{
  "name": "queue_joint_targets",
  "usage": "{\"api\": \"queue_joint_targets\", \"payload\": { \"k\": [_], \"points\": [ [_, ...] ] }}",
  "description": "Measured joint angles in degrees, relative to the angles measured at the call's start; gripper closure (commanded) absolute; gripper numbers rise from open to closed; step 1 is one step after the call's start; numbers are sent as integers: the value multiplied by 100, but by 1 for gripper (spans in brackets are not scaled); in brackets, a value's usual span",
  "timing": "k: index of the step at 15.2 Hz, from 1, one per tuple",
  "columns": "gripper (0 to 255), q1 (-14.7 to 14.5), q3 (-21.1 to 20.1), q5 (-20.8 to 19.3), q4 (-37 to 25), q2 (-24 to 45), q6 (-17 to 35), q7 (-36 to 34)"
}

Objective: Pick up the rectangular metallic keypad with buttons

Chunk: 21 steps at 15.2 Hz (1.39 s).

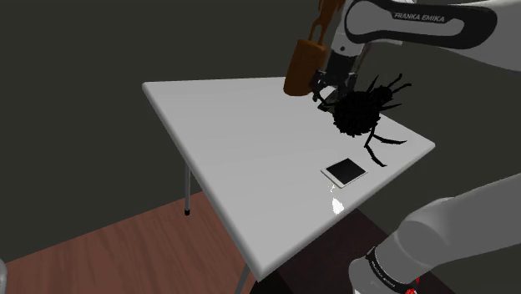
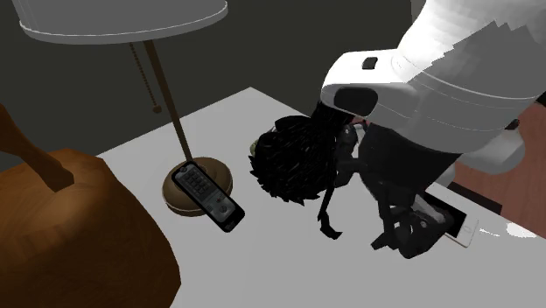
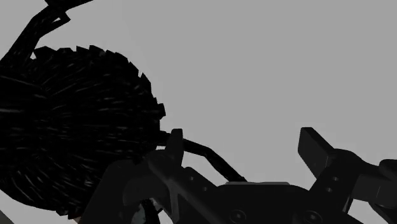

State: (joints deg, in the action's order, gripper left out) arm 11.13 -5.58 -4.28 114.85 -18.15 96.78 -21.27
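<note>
Keypad (image 2: 208, 197), dark with buttons, lies partly on the lamp base (image 2: 220, 175) at the second exterior view's left, gripper (image 3: 245, 145) jaws released beside a black spiky spider (image 2: 293, 162).

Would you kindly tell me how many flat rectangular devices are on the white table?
2. A dark keypad with buttons rests partly on the lamp base; a white-framed slab with a dark face lies near the table edge. The arm may hide others.
</note>
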Motion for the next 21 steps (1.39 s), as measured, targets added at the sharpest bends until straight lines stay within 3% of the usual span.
{"api": "queue_joint_targets", "payload": {
  "k": [4, 8, 19, 21],
  "points": [
    [0, 238, 44, -88, -539, 547, 155, -686],
    [0, 490, 158, -207, -1198, 1268, 670, -1374],
    [0, 1064, 725, -284, -3034, 2918, 17, -2987],
    [0, 1138, 800, -273, -3119, 3036, -18, -3086]
  ]
}}
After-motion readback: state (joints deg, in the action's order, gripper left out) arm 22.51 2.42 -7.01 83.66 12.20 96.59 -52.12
